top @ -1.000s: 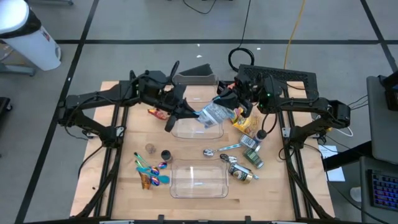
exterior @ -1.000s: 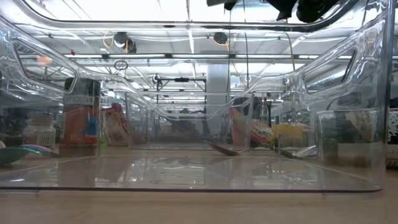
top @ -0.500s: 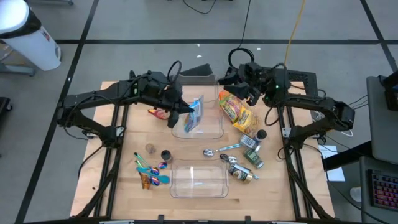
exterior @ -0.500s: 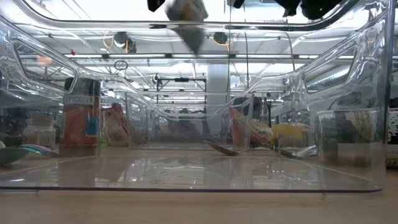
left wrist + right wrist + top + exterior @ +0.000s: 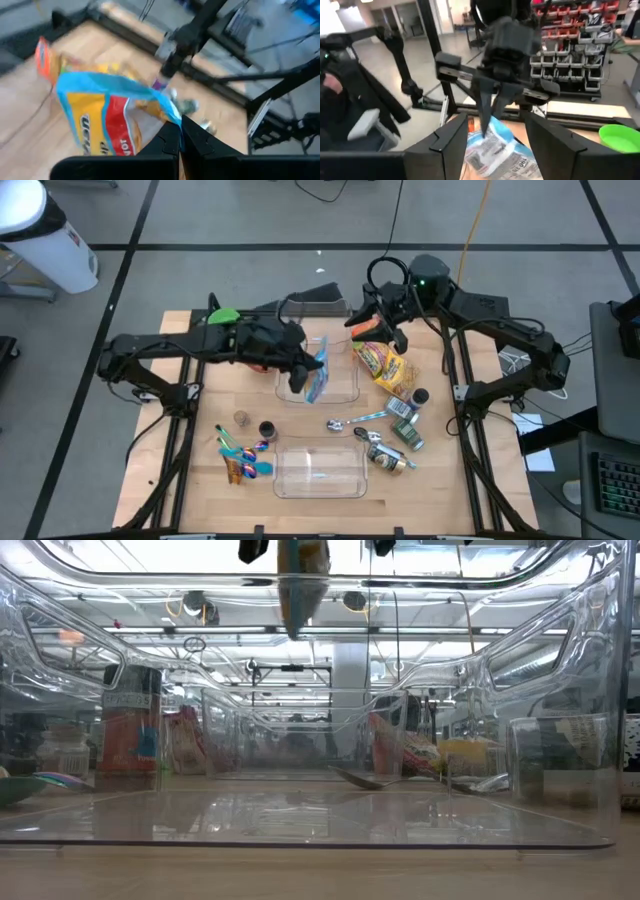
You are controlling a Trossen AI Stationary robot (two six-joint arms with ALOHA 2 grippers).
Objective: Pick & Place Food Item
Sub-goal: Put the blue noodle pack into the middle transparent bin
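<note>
Since a second ago the snack bag point(image 5: 316, 371) has passed from the right gripper point(image 5: 375, 327) to the left gripper point(image 5: 301, 363); the right arm has pulled back toward 1 o'clock and the left arm has stayed over the upper container.

Left to right, high view: spoons and a small brown bottle point(image 5: 235, 471) lie at 8 o'clock. My left gripper is pinched fully closed on the bag's top edge, so the bag hangs over the upper clear container point(image 5: 317, 383) near table centre. The lower clear container point(image 5: 318, 471) at 6 o'clock holds nothing I can see. A yellow packet point(image 5: 385, 365) and cans point(image 5: 403, 425) sit at 3 o'clock. My right gripper has its fingers parted and nothing between them; it hovers past the upper container's far right corner.

Progress, my judgement: pick and handover are done; the bag is above the container, not yet released. Remaining: lower, let go, retract.

Labels: left wrist view shows blue, yellow and red print with letters I read as "vor"; the rest is too blurred.
</note>
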